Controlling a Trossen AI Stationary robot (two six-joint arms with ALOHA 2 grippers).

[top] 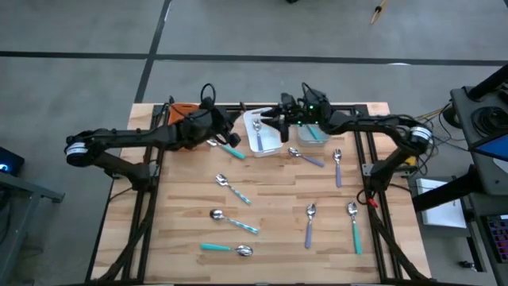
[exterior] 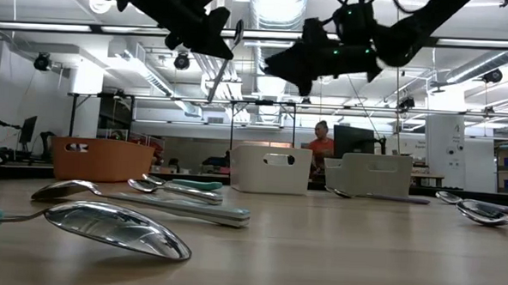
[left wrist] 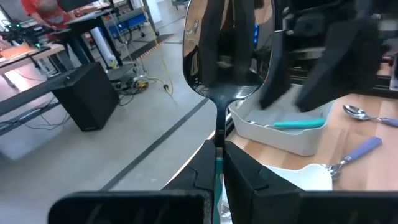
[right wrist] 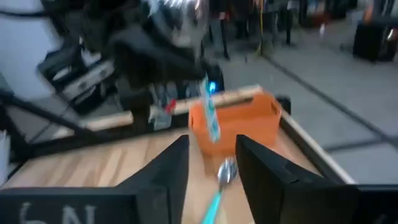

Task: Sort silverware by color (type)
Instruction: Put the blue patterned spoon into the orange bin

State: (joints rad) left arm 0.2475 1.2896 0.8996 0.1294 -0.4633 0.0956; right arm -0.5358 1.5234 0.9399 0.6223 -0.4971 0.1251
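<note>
The left gripper (left wrist: 217, 163) is clamped on the teal-and-white striped handle of a spoon (left wrist: 227, 50), holding it upright above the far edge of the table, between the orange bin (top: 184, 109) and the white bin (top: 265, 143). The right gripper (right wrist: 211, 163) hangs close by over the far middle of the table with its fingers spread and nothing between them. In the high view the white bin holds one lavender-handled piece (top: 258, 129), and the grey bin (top: 313, 135) to its right holds one teal-handled piece (left wrist: 297, 124). The inside of the orange bin is hidden under the left arm. The rest of the silverware lies loose on the wooden table (top: 270, 234): a teal spoon (top: 225, 146) just left of the white bin, a lavender spoon (top: 306, 157) and a lavender fork (top: 338, 167) near the grey bin, two striped spoons (top: 232, 189) in the middle, a teal spoon (top: 228, 249) at the near edge, and a lavender spoon (top: 309, 225) and teal fork (top: 354, 227) at the near right. A person in orange (exterior: 322, 144) sits far behind the bins. Pale lettering on the right gripper's body (right wrist: 56, 214) is cut off and cannot be read.
</note>
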